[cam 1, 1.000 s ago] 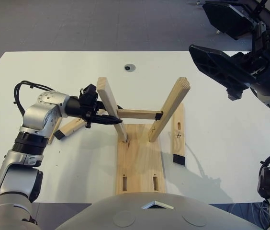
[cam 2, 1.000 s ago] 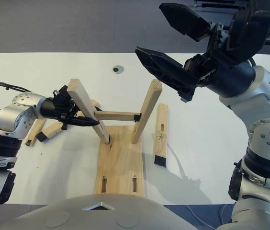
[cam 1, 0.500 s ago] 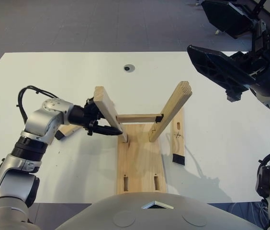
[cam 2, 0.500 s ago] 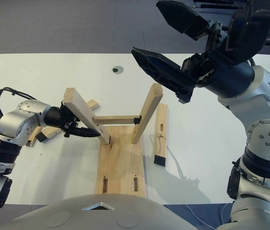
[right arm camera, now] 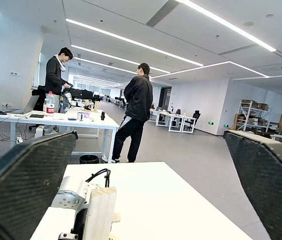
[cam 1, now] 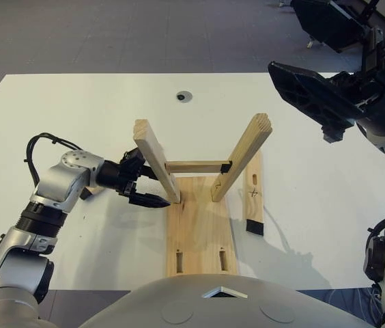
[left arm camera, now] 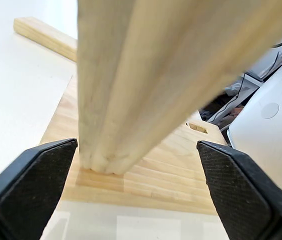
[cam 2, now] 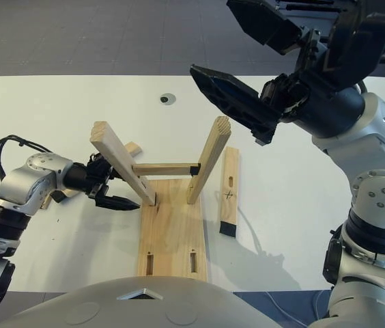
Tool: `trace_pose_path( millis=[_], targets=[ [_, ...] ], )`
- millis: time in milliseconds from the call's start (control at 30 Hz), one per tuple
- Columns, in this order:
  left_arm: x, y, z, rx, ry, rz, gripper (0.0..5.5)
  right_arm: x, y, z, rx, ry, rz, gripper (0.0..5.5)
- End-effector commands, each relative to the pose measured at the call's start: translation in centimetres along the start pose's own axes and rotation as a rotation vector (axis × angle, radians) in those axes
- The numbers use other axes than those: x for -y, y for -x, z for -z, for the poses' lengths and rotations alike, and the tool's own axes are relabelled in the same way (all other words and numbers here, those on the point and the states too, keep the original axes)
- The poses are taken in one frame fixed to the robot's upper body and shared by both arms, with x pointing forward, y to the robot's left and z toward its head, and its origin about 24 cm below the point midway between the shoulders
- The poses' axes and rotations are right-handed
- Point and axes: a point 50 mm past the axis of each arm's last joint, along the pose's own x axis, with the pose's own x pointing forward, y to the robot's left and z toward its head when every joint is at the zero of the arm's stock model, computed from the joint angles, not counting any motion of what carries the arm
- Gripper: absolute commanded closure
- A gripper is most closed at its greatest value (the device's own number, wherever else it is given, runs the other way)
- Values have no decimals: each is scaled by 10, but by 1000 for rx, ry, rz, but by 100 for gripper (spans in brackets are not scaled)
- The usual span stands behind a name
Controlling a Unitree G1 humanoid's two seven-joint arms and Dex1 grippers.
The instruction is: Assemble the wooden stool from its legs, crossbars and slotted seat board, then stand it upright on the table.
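Fingers [left arm camera: 31, 185] of your left gripper [cam 1: 150, 199] are spread apart on either side of the foot of the left leg [cam 1: 153, 158], with a gap showing on each side, so they grip nothing. That gripper sits low over the white table [cam 1: 76, 102], at the far left corner of the slotted seat board [cam 1: 199, 229]. Just behind your left arm a loose wooden piece [cam 2: 132, 147] lies on the table, mostly hidden.

You have the seat board lying flat near the table's near edge, with two slots near its near end. The left leg stands on the board's far left corner and tilts away to the left. A crossbar [cam 1: 194, 166] runs from it to the right leg [cam 1: 244, 156], its black end against that leg. The right leg stands on the board's far right corner and leans off to the right.

Just right of the board a loose slotted bar [cam 1: 254, 198] with a black near tip lies flat on the table. A small round grommet [cam 1: 183, 96] sits farther back.

Your right gripper [cam 1: 283, 34] hangs high over the table's far right side, its fingers [cam 1: 312, 96] spread wide and holding nothing.
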Motion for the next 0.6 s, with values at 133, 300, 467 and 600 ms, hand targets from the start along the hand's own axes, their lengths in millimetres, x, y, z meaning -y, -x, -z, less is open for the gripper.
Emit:
trace_pose_path(
  millis=[133, 300, 467, 600],
  targets=[
    [20, 14, 1, 87, -78, -83, 111, -11, -17, -2, -118, 108, 2, 10],
    [33, 26, -3, 186, -118, -198, 111, -30, -51, 6, -297, 368, -11, 10],
    [39, 33, -6, 213, -135, -257, 111, -32, -73, 29, -429, 450, -4, 10],
    [37, 37, -12, 214, -151, -264, 111, -40, -66, 67, -579, 430, -67, 10]
  ],
)
